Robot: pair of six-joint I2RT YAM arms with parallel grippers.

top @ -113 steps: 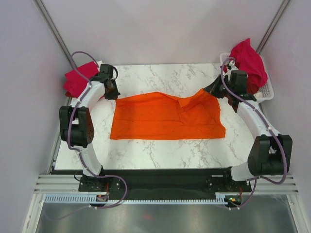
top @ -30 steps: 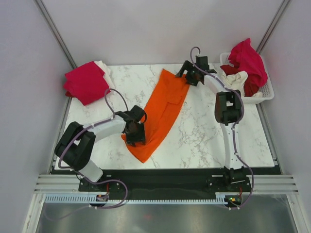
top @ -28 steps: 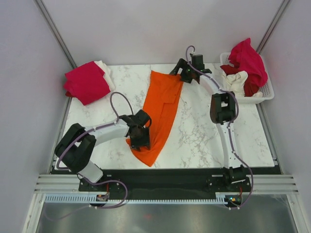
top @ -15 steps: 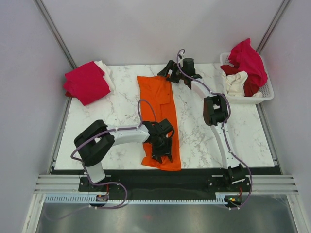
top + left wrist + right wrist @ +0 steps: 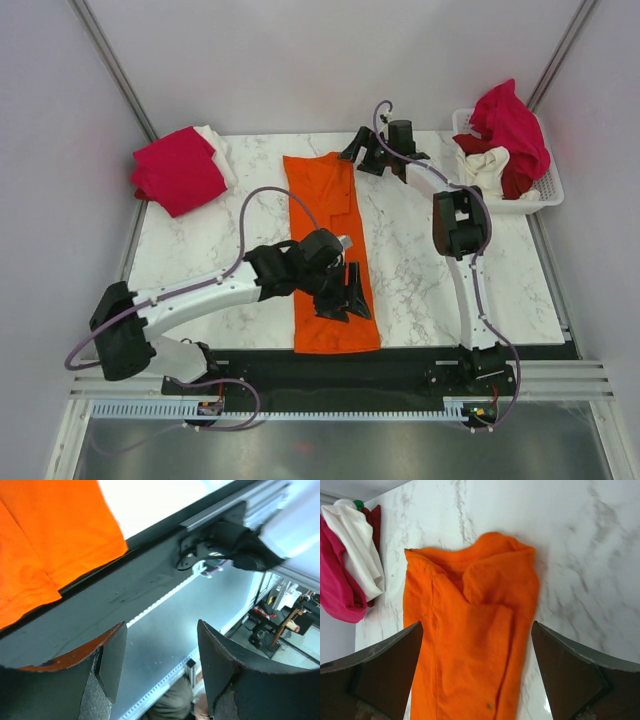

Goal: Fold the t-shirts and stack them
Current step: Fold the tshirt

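Note:
The orange t-shirt (image 5: 325,240) lies folded into a long strip from the table's back to its front edge, where its near end just reaches the black rail. My left gripper (image 5: 352,292) hovers over the strip's near part, open and holding nothing; in its wrist view (image 5: 160,630) orange cloth (image 5: 50,545) shows at the upper left. My right gripper (image 5: 360,155) stands wide open beside the strip's far end. Seen from the right wrist (image 5: 476,625), the orange t-shirt (image 5: 470,645) lies flat below the spread jaws, untouched.
A folded crimson-pink t-shirt (image 5: 178,170) on a white one (image 5: 215,140) sits at the back left corner. The white basket (image 5: 548,195) at the back right holds crimson (image 5: 512,120), cream (image 5: 485,168) and dark red shirts. The black front rail (image 5: 125,595) runs along the table's edge.
The orange strip has swung from a diagonal to lie nearly straight front to back. My left gripper moved right and nearer, and opened wider. My right gripper shifted left then slightly back right.

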